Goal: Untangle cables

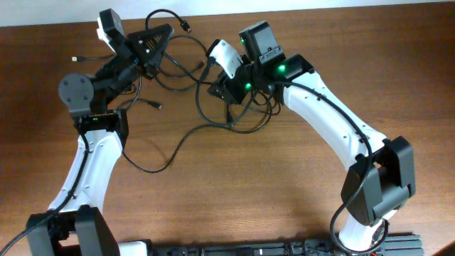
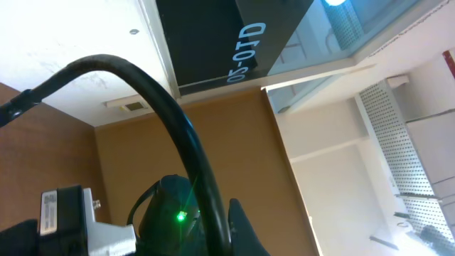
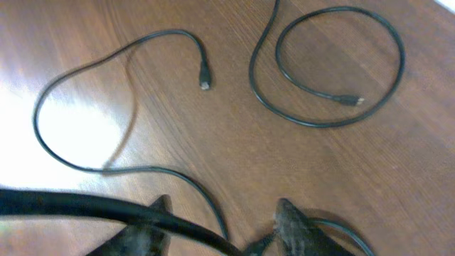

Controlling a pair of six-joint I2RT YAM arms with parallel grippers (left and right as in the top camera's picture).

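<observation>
Brown wooden counter below: the right gripper's jaws stand parted, one of the thin black metal-tipped cables running loose between them; the left gripper's jaws are closed, holding what I cannot tell. More cables loop around both arms.

Bright even light, white glare on the table in right wrist view, slight blur, soft shadows.

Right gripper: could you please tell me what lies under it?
Under the right gripper lie the wooden table and a thin black cable running between its open fingers. A thick arm wire hides where that cable continues.
</observation>
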